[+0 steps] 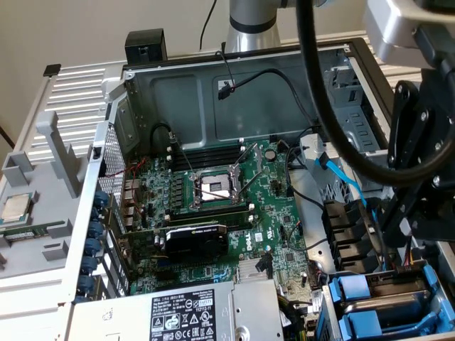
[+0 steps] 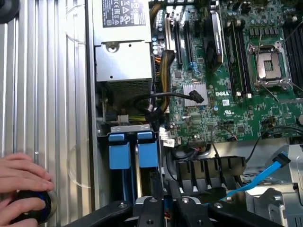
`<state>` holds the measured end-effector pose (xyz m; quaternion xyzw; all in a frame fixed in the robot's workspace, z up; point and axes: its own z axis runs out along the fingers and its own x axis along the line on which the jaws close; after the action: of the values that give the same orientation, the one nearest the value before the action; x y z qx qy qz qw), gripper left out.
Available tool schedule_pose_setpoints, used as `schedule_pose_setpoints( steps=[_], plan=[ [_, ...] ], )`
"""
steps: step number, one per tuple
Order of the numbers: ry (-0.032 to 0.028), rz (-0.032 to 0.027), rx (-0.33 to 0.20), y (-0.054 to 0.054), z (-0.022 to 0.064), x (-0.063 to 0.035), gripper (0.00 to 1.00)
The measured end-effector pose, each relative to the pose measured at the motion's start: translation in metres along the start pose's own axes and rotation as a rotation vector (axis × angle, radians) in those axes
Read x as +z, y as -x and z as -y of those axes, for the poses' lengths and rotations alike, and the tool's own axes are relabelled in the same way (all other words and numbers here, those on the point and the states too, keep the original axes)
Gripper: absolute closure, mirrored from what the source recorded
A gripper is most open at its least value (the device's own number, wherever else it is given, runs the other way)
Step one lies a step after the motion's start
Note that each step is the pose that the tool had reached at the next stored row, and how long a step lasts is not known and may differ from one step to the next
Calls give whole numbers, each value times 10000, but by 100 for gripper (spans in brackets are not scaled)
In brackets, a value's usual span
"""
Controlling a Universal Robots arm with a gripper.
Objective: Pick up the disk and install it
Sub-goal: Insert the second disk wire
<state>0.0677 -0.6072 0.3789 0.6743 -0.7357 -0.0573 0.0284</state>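
Open case, motherboard flat inside. At the drive bay, blue disk seated in a slot beside another carrier. Install step, near done. Gripper just above, nearly pressed together; whether pinching the disk, cannot tell. Calls next for confirming full seating.

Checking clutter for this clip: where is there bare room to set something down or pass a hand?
Free: the ribbed metal surface beside the power-supply box, up to the person's hand. Crowded: the motherboard, cabled throughout, and the blue drive carriers by the gripper.
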Motion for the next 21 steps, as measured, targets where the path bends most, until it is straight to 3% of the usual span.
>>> schedule_pose_setpoints(
  steps=[1, 5, 15, 21],
  plan=[
    [-45, 8, -3, -1, -16, 5, 84],
    [-77, 16, -5, -12, -82, 22, 84],
    [-80, 23, -6, -19, -91, 27, 84],
    [-82, -9, -2, -18, -90, 28, 84]
  ],
)
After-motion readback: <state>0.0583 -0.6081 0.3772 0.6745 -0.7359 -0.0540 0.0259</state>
